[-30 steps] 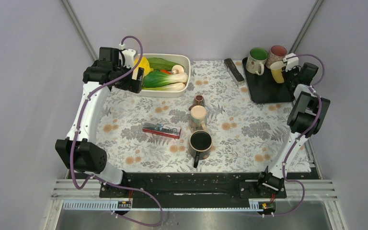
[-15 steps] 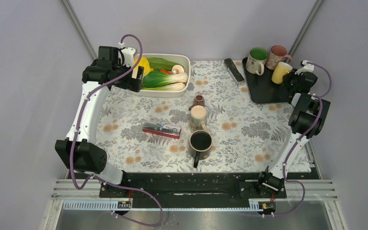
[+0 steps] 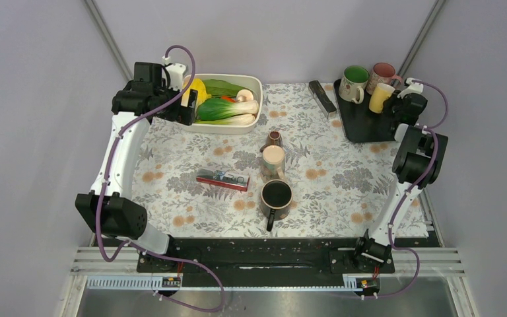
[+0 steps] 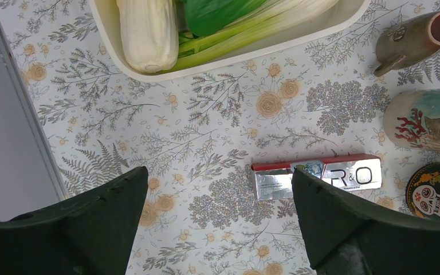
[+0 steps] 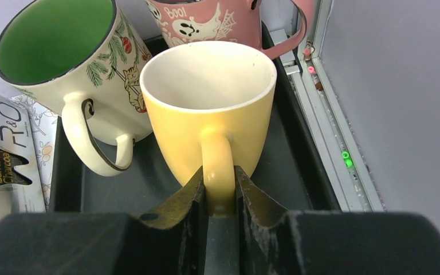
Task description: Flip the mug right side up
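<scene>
Two pincers: right pincer point(image 5: 219, 183) clamped on upright yellow mug point(image 5: 206, 109) handle above black tray point(image 5: 120, 192); left pincer point(image 4: 219, 175) spread wide over bench point(image 4: 206, 126).

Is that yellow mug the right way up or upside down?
Right way up: the yellow mug has its open mouth facing up, showing an empty inside. The right gripper pinches its handle over the black tray.

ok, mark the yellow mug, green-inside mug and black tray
yellow mug point(image 5: 206, 123), right wrist view, front wall above handle.
green-inside mug point(image 5: 54, 34), right wrist view, green interior.
black tray point(image 5: 91, 192), right wrist view, bare floor.
</scene>
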You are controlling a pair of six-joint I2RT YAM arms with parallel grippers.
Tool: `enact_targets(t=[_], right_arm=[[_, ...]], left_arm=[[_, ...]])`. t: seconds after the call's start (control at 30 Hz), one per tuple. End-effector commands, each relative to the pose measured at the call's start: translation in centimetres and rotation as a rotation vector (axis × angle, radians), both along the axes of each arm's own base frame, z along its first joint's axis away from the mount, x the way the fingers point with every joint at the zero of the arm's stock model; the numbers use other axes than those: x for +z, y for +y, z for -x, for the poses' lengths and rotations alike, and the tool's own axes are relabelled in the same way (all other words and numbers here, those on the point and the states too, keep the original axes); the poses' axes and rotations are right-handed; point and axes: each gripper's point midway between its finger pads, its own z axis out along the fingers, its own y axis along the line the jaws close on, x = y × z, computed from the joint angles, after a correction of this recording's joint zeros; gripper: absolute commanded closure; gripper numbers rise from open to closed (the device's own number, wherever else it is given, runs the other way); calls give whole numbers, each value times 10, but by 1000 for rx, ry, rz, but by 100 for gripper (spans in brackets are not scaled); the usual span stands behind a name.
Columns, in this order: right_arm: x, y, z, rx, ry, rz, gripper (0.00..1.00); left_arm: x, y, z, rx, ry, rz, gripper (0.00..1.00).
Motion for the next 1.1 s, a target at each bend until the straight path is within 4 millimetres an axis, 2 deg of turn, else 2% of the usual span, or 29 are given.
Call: enact_targets(t=[0.0,0.3,0.53,0.83,1.07], right_arm=[[93,2,-20,15,-156,143,100],[85,15,-31,82,-75,164,100],[75,16,-25,81,8,160,100],[63,16,-14,88,100,183,83],[58,16,-4,94,125,194,77]], left_arm=[[29,1,-9,5,-95,15,1],[33,3,-8,6,-107,11,1],[39,4,-7,7,-122,9,1],[42,7,-5,13,-131,6,1],[42,8,-4,15,-132,5,1]])
